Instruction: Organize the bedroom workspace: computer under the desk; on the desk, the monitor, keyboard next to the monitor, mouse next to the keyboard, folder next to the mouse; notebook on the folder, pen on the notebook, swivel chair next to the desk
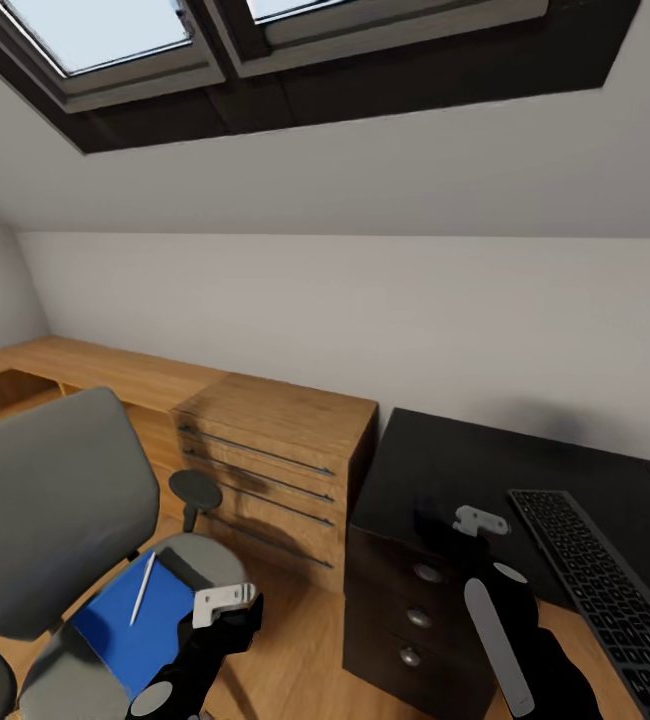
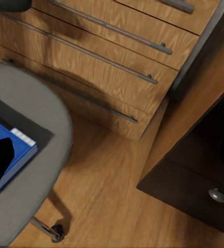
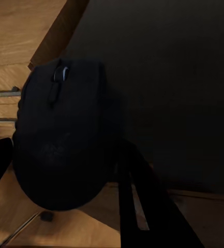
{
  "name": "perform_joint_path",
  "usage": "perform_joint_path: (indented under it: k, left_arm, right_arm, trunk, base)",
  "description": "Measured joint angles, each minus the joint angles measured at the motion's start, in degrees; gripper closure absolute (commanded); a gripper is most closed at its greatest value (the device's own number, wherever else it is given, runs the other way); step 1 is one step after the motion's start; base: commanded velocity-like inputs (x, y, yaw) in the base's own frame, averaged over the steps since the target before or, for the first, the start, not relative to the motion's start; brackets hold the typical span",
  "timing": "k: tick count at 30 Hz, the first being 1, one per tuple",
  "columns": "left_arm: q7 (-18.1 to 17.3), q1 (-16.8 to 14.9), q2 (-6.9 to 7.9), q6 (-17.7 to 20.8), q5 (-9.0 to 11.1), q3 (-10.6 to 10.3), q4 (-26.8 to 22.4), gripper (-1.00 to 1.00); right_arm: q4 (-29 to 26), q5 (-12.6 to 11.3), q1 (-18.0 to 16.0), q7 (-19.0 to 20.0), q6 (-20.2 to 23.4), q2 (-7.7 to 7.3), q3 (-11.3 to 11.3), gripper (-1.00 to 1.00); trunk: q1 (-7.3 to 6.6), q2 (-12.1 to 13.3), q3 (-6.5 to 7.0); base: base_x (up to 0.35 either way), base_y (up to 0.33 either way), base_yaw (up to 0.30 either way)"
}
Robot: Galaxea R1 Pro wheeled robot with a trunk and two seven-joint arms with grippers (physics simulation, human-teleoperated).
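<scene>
The mouse (image 3: 60, 134) sits clamped in the right gripper (image 1: 457, 528), held over the desk's (image 1: 445, 470) near-left corner, left of the keyboard (image 1: 605, 590). The left gripper (image 1: 227, 602) hovers at the chair's (image 1: 50, 500) right seat edge beside the blue folder (image 1: 130, 620) carrying the pen (image 1: 142, 588); its grip cannot be told.

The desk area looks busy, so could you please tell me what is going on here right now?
The robot is tidying a workspace. Its right gripper holds the black mouse over the black desk, left of the keyboard. Its left gripper hangs over the grey swivel chair, beside the blue folder, which lies on the seat with a pale pen on top. A low wooden cabinet stands between chair and desk.
</scene>
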Motion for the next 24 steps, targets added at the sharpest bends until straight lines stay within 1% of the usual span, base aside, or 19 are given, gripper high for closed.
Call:
perform_joint_path:
  k: [4,6,7,8,13,14,15,17,18,19,20,21,23,24]
  left_arm:
    - [0.00,0.00,0.00,0.03,0.05,0.00,0.00,-1.00]
    - [0.00,0.00,0.00,0.04,0.05,0.00,0.00,-1.00]
    - [0.00,0.00,0.00,0.04,0.06,0.00,0.00,-1.00]
    - [0.00,0.00,0.00,0.04,0.06,0.00,0.00,-1.00]
    - [0.00,0.00,0.00,0.04,0.04,0.00,0.01,-1.00]
    - [0.00,0.00,0.00,0.04,0.03,0.00,0.01,-1.00]
    - [0.00,0.00,0.00,0.04,0.05,0.00,0.21,-1.00]
    - [0.00,0.00,0.00,0.03,0.03,0.00,0.28,-1.00]
    - [0.00,0.00,0.00,0.03,-0.02,0.00,0.34,-1.00]
    - [0.00,0.00,0.00,0.03,-0.02,0.00,0.34,-1.00]
    - [0.00,0.00,0.00,0.01,-0.03,0.00,0.35,-1.00]
    - [0.00,-0.01,0.00,-0.01,-0.01,-0.01,0.36,-1.00]
    - [0.00,0.00,0.00,-0.03,0.02,-0.01,0.36,-1.00]
    - [0.00,0.00,-0.02,-0.04,0.04,-0.01,0.36,-1.00]
  right_arm:
    - [0.11,0.01,0.00,0.08,-0.03,0.00,0.06,1.00]
    - [0.13,0.00,0.01,0.09,-0.04,-0.01,0.45,1.00]
    - [0.08,0.01,0.02,0.10,-0.05,-0.09,1.45,1.00]
    - [0.09,0.07,0.02,0.10,-0.04,-0.12,1.67,1.00]
    - [0.13,0.09,0.03,0.24,-0.08,-0.17,2.03,1.00]
    - [0.20,0.18,0.03,0.78,-0.20,-0.17,2.04,1.00]
    - [1.26,0.44,0.03,2.48,-0.40,-0.17,2.07,1.00]
    - [1.69,0.62,0.02,3.66,-0.46,-0.18,2.07,1.00]
    - [4.35,1.08,-0.36,5.17,-0.67,-0.26,1.98,1.00]
    - [6.78,1.34,-1.28,5.42,-0.85,-0.38,1.93,1.00]
    - [9.19,1.55,-2.94,5.53,-1.00,-0.46,1.90,1.00]
    - [16.17,2.55,-8.65,5.67,-1.19,-0.56,1.85,1.00]
    - [21.16,3.06,-13.17,5.73,-1.37,-0.58,1.84,1.00]
    - [25.64,3.37,-16.46,5.77,-2.33,-0.59,1.81,1.00]
  trunk:
    - [0.00,0.00,0.00]
    - [0.00,0.00,0.00]
    - [0.00,0.00,0.00]
    - [0.00,0.00,0.00]
    - [0.00,0.00,0.00]
    - [0.00,0.00,0.00]
    - [0.00,0.00,0.00]
    - [0.00,0.00,0.00]
    - [0.01,0.00,0.00]
    - [0.00,0.00,0.00]
    - [0.00,0.00,0.00]
    - [0.01,0.01,0.01]
    - [0.01,0.00,0.01]
    - [0.01,0.00,0.01]
  base:
    - [0.008,0.000,0.255]
    - [0.002,0.000,0.259]
    - [0.001,0.000,0.229]
    - [0.001,0.000,0.196]
    - [0.000,0.000,0.036]
    - [0.000,0.000,0.002]
    - [0.000,0.000,0.001]
    - [0.000,0.000,0.000]
    - [0.000,0.000,0.000]
    - [0.000,0.000,0.000]
    - [0.000,0.000,0.000]
    - [0.000,0.000,0.000]
    - [0.000,0.000,0.000]
    - [0.023,0.000,0.000]
